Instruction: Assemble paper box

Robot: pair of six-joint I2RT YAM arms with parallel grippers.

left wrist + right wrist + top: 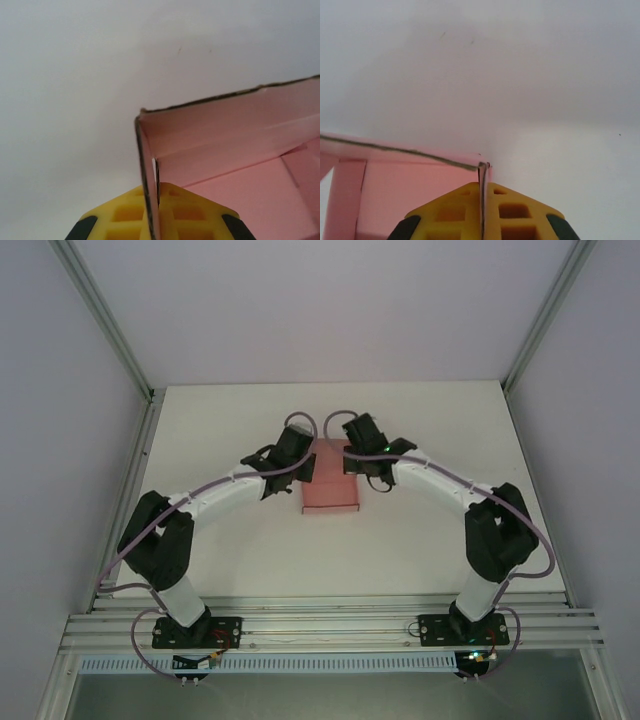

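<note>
Squarely between the two wrists, the paper box (pixel 330 492) is sitting on the white counter (pixel 430 545), a little beyond its middle, with its open top facing up and its pale pink walls standing upright. The left fingers (pixel 172 202) are pinching the box's left wall, closed tight with only the thin card between the yellow pads. In the left wrist view that wall is running edge-on away from the pads to a corner, where a second wall is leading off to the right above the pink floor. The right fingers (pixel 495 200) are gripping the right wall the same way, shut onto the card just short of a corner, with another wall stretching away to the left. Seen from above, the left arm (pixel 225 495) and the right arm (pixel 440 485) are reaching inward from their bases at the near edge and meeting the box at its far half. Aluminium rails (pixel 330 625) are running across the near edge beneath the bases.
</note>
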